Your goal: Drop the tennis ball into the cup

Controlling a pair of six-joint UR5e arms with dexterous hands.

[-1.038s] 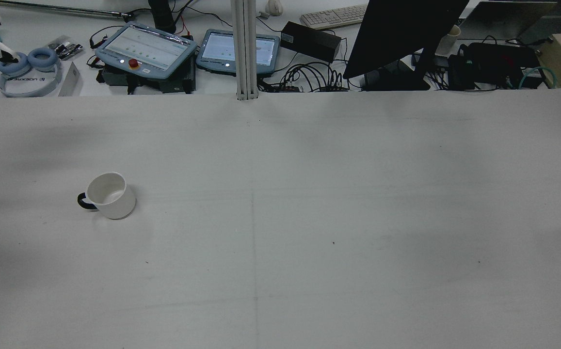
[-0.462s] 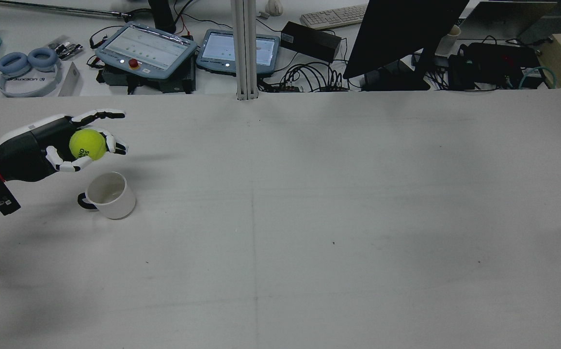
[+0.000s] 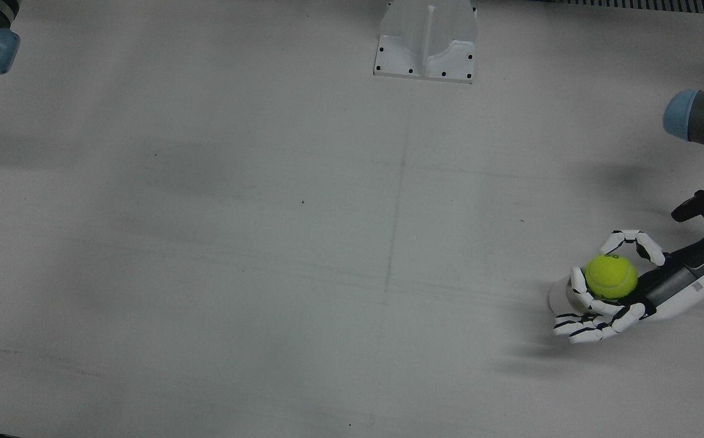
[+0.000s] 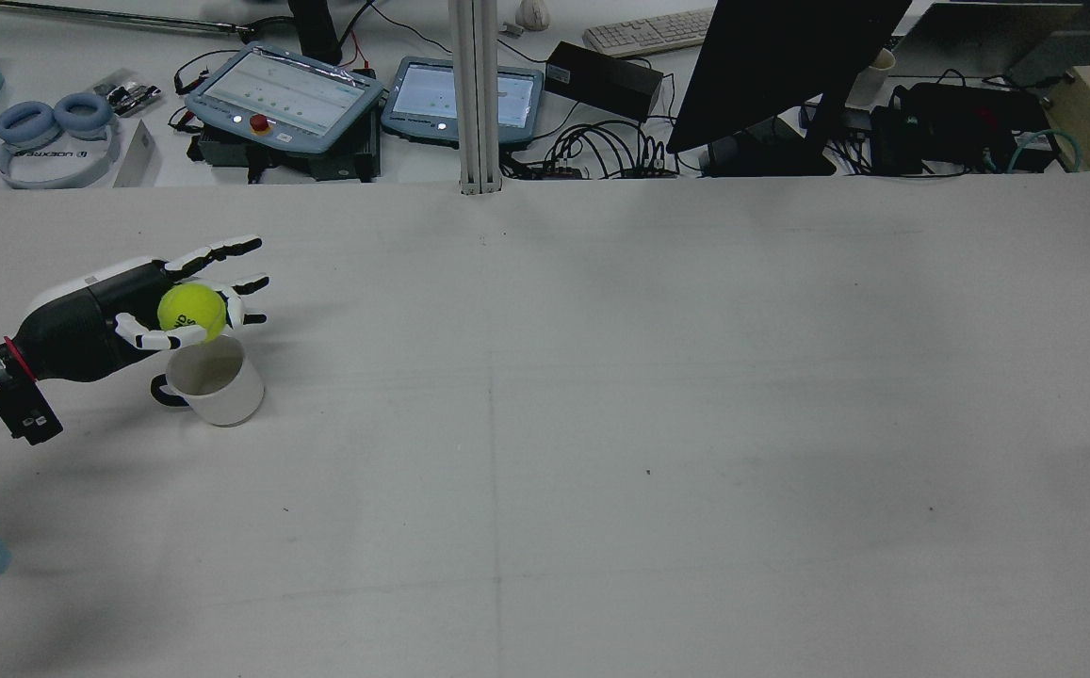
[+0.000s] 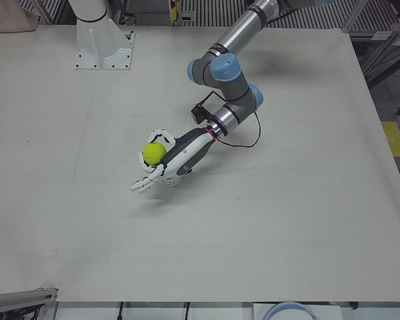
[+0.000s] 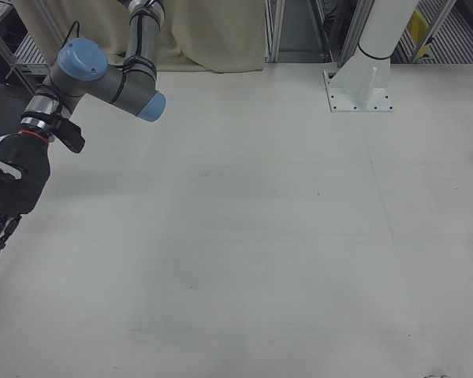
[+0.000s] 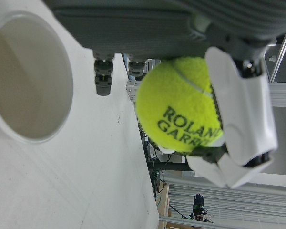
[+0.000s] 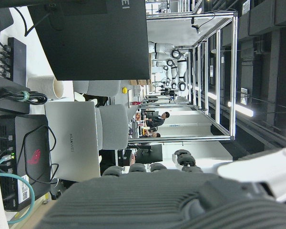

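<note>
While the ball hangs in the hand, these lines hold:

Left hand: curled round the ball, palm turned sideways, outer fingers stretched nearly straight past it.

Ball: held above the surface, over the cup's far rim rather than its centre, judging by the rear view; in the front view it covers most of the cup.

Cup: upright on the surface, just under the hand, mouth open and empty, dark handle pointing toward the arm.

Key relation: in the left hand view the cup's mouth lies off to one side of the ball, so a small shift over the opening seems wise before letting go.

Nearer arm: left; the cup stands in its half.

Right hand: at the right-front view's edge, well away; fingers spread downward, holding nothing.

Materials: ball fuzzy yellow felt with black print, round, likely bouncy; cup smooth glossy white, cylindrical, hard walls; surface matte pale, flat.

Risk: a bounce off the rim.
</note>
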